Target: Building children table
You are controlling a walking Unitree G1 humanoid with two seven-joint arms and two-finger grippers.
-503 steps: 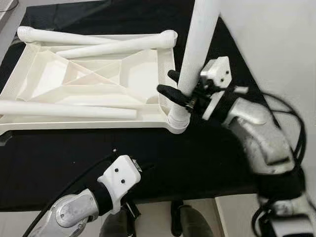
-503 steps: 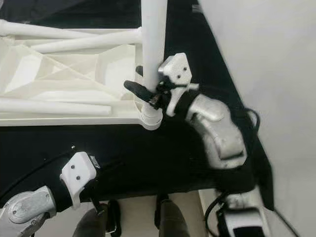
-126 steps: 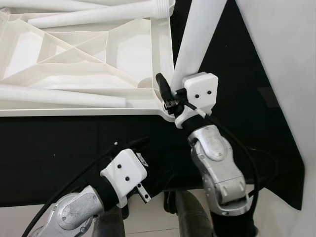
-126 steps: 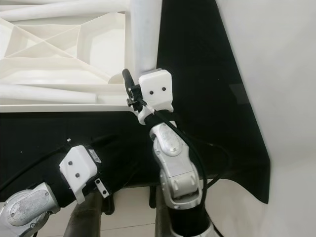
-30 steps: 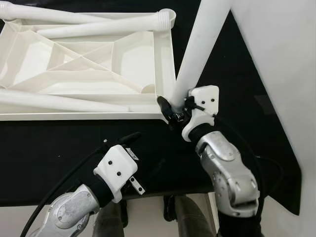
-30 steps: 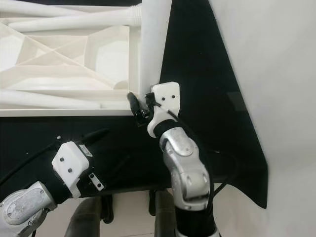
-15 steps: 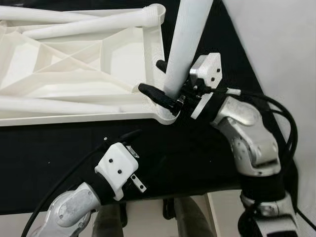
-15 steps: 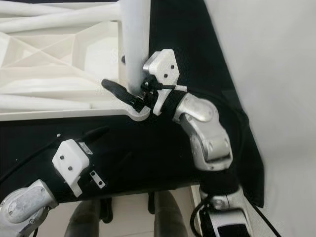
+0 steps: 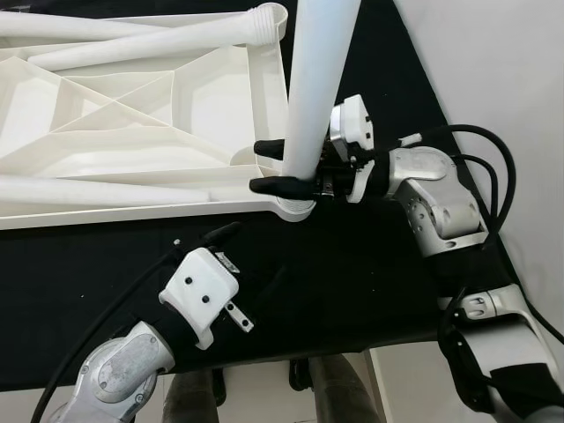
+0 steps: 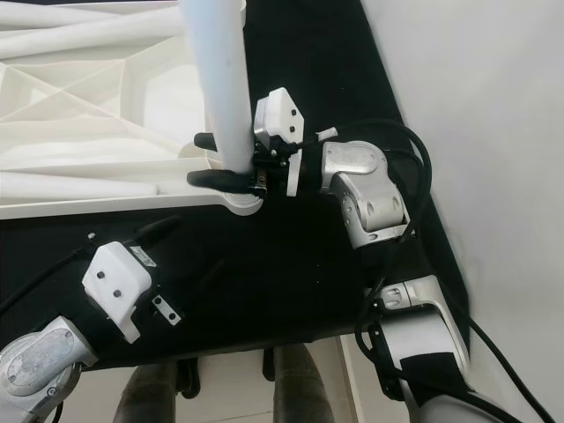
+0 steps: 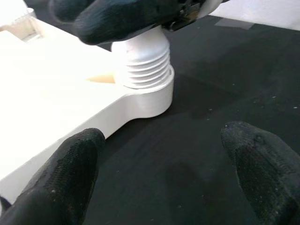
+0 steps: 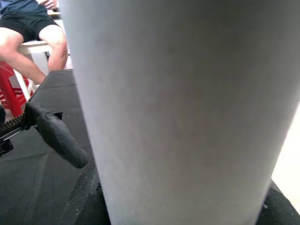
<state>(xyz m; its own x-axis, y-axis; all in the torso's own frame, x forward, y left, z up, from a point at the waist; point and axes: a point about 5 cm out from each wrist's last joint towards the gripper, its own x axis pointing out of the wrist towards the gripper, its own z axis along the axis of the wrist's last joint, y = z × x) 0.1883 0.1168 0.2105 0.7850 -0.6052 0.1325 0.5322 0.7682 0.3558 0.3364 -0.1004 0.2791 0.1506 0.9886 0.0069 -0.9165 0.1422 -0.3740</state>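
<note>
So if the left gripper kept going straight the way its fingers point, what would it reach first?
Probably the tabletop's corner socket, where the upright leg is threaded in; the left gripper points at it across bare black mat.

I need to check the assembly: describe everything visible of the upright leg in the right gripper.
The leg is a smooth white tube, apparently plastic, standing nearly upright with a slight tilt. Its ribbed, threaded lower end sits in the round corner socket of the upturned white tabletop, some threads still exposed. The right gripper is shut on it just above the socket. The black mat lies beneath.
</note>
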